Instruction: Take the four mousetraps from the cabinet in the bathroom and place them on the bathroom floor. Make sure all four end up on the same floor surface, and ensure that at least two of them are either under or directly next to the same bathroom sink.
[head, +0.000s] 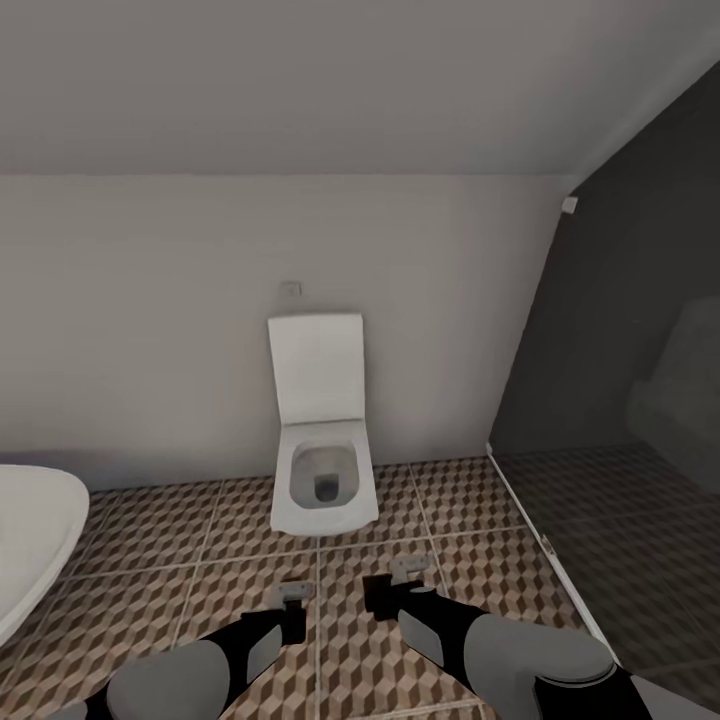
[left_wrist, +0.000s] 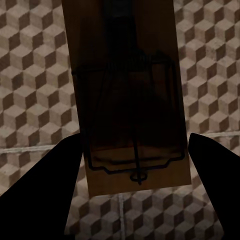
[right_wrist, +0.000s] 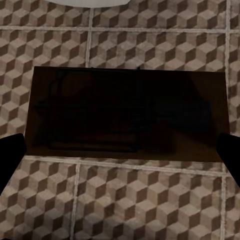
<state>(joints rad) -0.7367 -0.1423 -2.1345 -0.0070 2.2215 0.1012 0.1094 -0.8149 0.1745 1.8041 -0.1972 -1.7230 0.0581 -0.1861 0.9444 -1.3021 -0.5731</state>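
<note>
Both arms low in front of the base, over the bathroom floor (head: 150, 560), facing a white toilet (head: 322, 480); edge of a white sink (head: 30, 540) off to the left, dark shower area to the right. Left gripper (head: 293, 598) carries one mousetrap (left_wrist: 127, 100): in the left wrist view the tan board runs lengthwise out along the fingers (left_wrist: 45, 180), wire spring facing the camera, dark pads closed against its long edges. Right gripper (head: 408, 580) carries a second mousetrap (right_wrist: 127, 114): here the board lies crosswise, long axis spanning from one finger (right_wrist: 11, 155) to the other, gripped near its short ends. Both traps hang above the cube-pattern tiles, not yet set down. Sink not straight ahead, so judged: release should wait until the base turns toward it. Neither arm is better placed; both sit equally near the floor.
</note>
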